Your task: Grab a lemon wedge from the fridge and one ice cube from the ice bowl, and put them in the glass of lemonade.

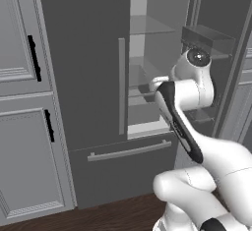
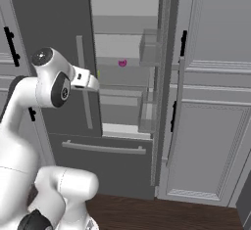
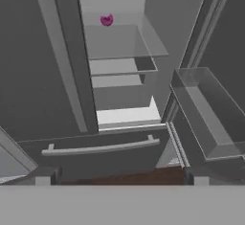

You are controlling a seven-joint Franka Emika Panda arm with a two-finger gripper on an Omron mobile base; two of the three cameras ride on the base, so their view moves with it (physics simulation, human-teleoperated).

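fridge (image 2: 59,28) door open | pincer (image 3: 119,175) jaws wide apart, empty | tip – reach straight in, level with the shelf (image 3: 115,39) – wedge in view

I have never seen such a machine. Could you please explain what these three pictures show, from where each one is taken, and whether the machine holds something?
It is a white robot arm on a driving base, in a rendered kitchen. Two pictures come from cameras on the base, behind the arm to its left and right. The third comes from a camera on the hand, looking along the gripper, which is open and holds nothing. Before it stands the fridge, dark grey, with its right door open. Inside are glass shelves; a small pink object lies at the back of one. Beside the fridge are grey cabinets.
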